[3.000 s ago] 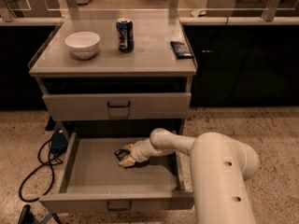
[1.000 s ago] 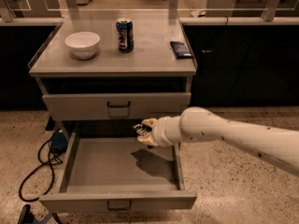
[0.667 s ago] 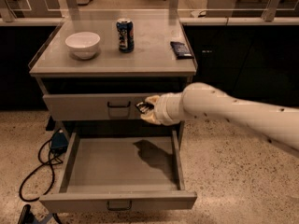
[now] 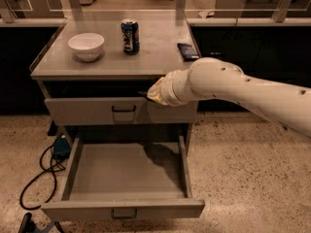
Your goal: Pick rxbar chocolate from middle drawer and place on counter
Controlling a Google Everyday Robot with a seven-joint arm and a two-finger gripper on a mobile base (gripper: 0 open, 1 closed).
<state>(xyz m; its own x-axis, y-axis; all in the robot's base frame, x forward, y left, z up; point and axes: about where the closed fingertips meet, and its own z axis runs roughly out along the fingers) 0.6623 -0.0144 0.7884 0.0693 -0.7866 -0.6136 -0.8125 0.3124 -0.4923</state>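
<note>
My gripper [image 4: 151, 93] is in front of the shut upper drawer [image 4: 87, 111], just below the front edge of the counter [image 4: 155, 57]. It is shut on the rxbar chocolate [image 4: 143, 94], of which only a dark sliver shows at its left. The white arm reaches in from the right. The middle drawer [image 4: 121, 208] is pulled out below, and its grey floor is bare apart from the arm's shadow.
On the counter stand a white bowl [image 4: 86, 46] at the left, a dark can [image 4: 130, 36] in the middle and a dark blue flat packet [image 4: 187, 51] at the right. A black cable [image 4: 36, 181] and a blue device [image 4: 61, 147] lie on the floor at the left.
My gripper has lifted the bar out of the middle drawer and risen from drawer level to just under the counter's front edge. The drawer is left empty.
</note>
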